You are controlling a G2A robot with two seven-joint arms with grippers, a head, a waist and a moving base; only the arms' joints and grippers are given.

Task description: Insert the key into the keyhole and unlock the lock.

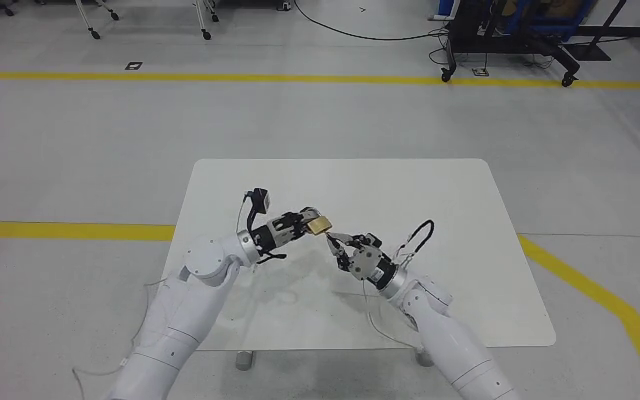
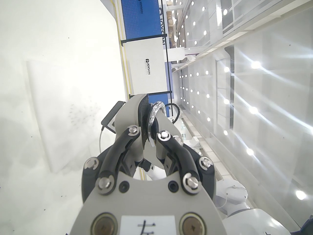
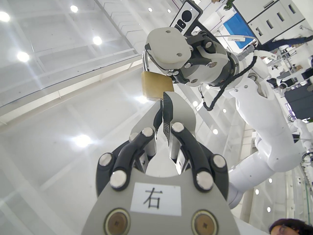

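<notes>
Lock (image 3: 156,86) in left pincer (image 2: 152,114), right pincer (image 3: 163,106) at its base.

We see bright, even light pouring from rows of round white ceiling lamps (image 2: 254,110), a few throwing long starburst streaks across the left wrist view. The white rectangular desk (image 1: 460,200) is evenly lit in the top view. The brass padlock with a steel shackle (image 3: 156,85) carries a soft sheen. Straight lines bow near the wrist views' edges.
</notes>
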